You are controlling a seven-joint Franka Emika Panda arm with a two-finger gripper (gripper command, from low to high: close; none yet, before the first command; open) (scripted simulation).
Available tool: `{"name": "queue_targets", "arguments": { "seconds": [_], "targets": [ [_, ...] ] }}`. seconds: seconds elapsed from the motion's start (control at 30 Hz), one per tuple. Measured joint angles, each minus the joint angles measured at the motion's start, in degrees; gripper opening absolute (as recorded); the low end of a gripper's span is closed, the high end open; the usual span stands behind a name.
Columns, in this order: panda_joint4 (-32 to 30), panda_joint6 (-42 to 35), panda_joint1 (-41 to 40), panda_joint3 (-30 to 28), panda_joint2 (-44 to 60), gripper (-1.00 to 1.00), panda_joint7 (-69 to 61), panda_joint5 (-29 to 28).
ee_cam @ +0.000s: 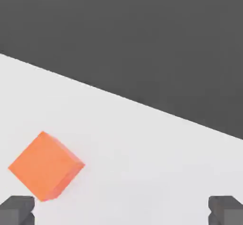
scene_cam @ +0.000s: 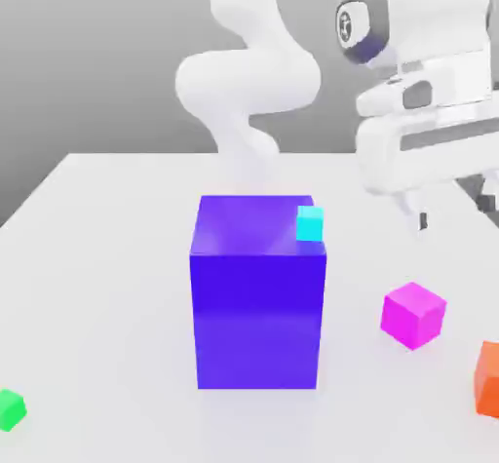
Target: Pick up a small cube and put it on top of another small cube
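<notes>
The small magenta-pink cube (scene_cam: 413, 314) rests on the white table (scene_cam: 97, 256) toward the exterior view's right. The tiny green cube (scene_cam: 11, 409) sits far off at the exterior view's lower left edge. My gripper (scene_cam: 455, 208) hangs above and behind the magenta cube, well clear of it, open with nothing between its fingers. In the hand view the two dark fingertips (ee_cam: 17, 210) stand wide apart around the gripper (ee_cam: 121, 212) over the table.
A big blue-purple block (scene_cam: 258, 300) stands mid-table with a tiny cyan cube (scene_cam: 310, 223) on its top corner. An orange cube (scene_cam: 488, 378) lies at the exterior view's right edge; the same orange cube (ee_cam: 45, 172) sits close to one fingertip in the hand view.
</notes>
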Motion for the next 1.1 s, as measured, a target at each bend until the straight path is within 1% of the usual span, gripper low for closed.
{"name": "queue_targets", "arguments": {
  "seconds": [0.1, 0.2, 0.3, 0.4, 0.43, 0.6, 0.63, 0.67, 0.7, 0.8, 0.87, 0.9, 0.93, 1.03, 1.07, 1.1],
  "targets": [
    [-3.95, 3.74, 2.30, 3.56, 5.54, 0.00, 2.42, -1.65],
    [-7.15, 7.77, 4.29, 5.89, 11.39, 0.00, 6.75, -6.34],
    [-6.94, 12.79, 5.63, 3.12, 17.88, 0.00, 12.62, -14.40],
    [-5.94, 17.85, 10.56, -3.65, 24.20, 0.00, 18.19, -21.97],
    [-5.65, 19.24, 12.30, -5.75, 25.86, -1.00, 19.33, -23.45],
    [-5.65, 19.33, 12.22, -5.73, 25.86, -1.00, 19.52, -23.63],
    [-5.49, 19.99, 12.98, -6.70, 26.70, -1.00, 20.16, -24.49],
    [-5.61, 19.47, 12.46, -6.02, 26.10, -1.00, 19.70, -23.93],
    [-5.87, 18.38, 11.52, -4.68, 24.75, -1.00, 18.49, -22.33],
    [-6.87, 13.84, 9.54, -0.84, 19.03, -1.00, 13.07, -14.90],
    [-7.50, 10.40, 10.16, -0.16, 14.79, -1.00, 9.64, -10.11],
    [-7.62, 8.94, 10.87, -0.40, 13.18, -1.00, 8.90, -8.64],
    [-7.24, 8.40, 11.36, -0.95, 12.90, -1.00, 9.74, -8.82],
    [-4.90, 8.48, 10.97, -4.06, 14.28, -1.00, 12.47, -12.69],
    [-3.72, 8.15, 10.09, -5.70, 15.02, -1.00, 11.41, -13.26],
    [-2.44, 7.69, 6.80, -7.55, 15.81, -1.00, 9.77, -13.52]
  ]
}}
